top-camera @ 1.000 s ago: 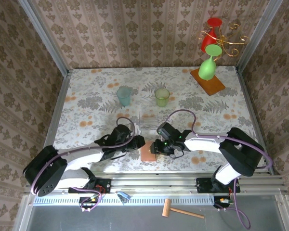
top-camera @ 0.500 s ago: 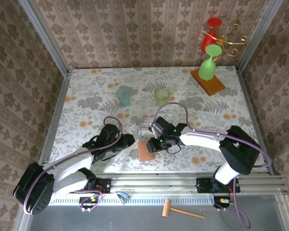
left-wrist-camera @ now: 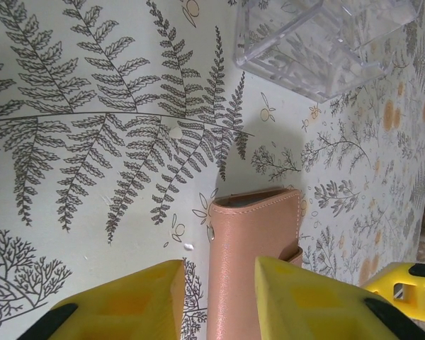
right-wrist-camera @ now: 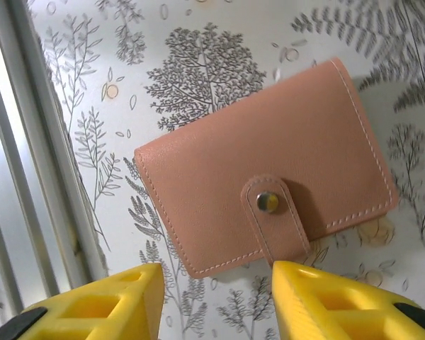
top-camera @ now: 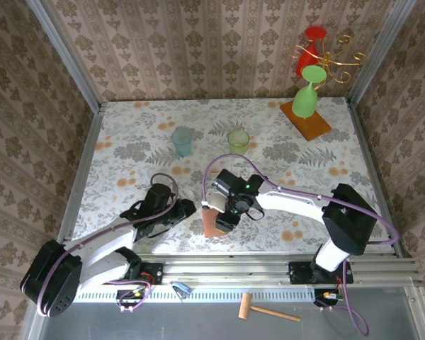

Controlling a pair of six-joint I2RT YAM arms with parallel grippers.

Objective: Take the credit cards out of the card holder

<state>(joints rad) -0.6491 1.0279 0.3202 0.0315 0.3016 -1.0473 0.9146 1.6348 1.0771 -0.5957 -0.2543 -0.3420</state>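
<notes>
Flat tan leather card holder (right-wrist-camera: 219, 177) (snap-tabbed)

**Even overhead light, soft only at the fingers**

From the top external camera the table (top-camera: 127, 134) is bright and evenly lit from above, with no glare on its patterned surface. The arms cast only faint, diffuse shadows along the near edge. The wide lens makes the frame posts lean outward toward the picture's corners.

On the left wrist the clear tray (left-wrist-camera: 326, 42) shows white highlights along its edges, and a soft grey shadow lies on the table beside it.

On the right wrist the card holder (right-wrist-camera: 219, 170) is sharp, stitching included, with a narrow shadow along its right side.

The left gripper (left-wrist-camera: 218, 283) and right gripper (right-wrist-camera: 216, 283) are blurred, too near the lens.
</notes>
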